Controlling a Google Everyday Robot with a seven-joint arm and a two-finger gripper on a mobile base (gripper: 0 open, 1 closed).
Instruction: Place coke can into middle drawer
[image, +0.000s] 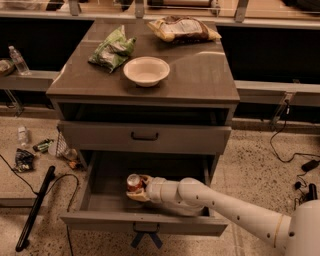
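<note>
a grey table (200, 75) with drawers stands on a speckled floor, its middle drawer (145, 223) pulled well out toward the camera. the robot's white arm (235, 210) reaches in from the lower right, crossing over the drawer's front edge into the open tray. just above, the upper drawer front (100, 136) with its black bar handle sits closed. on the tabletop, a brown snack bag (182, 29) lies at the back right, a green snack bag (112, 47) at the back left, and a white bowl (146, 70) rests upright just in front of the green bag. inside the middle drawer, left of centre, the hand (139, 190) is opening around the coke can (133, 181), which stands roughly upright with its silver top showing; whether its base touches the tray floor cannot be told. a black pole (35, 210) lies on the floor at the left, and a clear water bottle (19, 60) stands on the ledge at far left.
</note>
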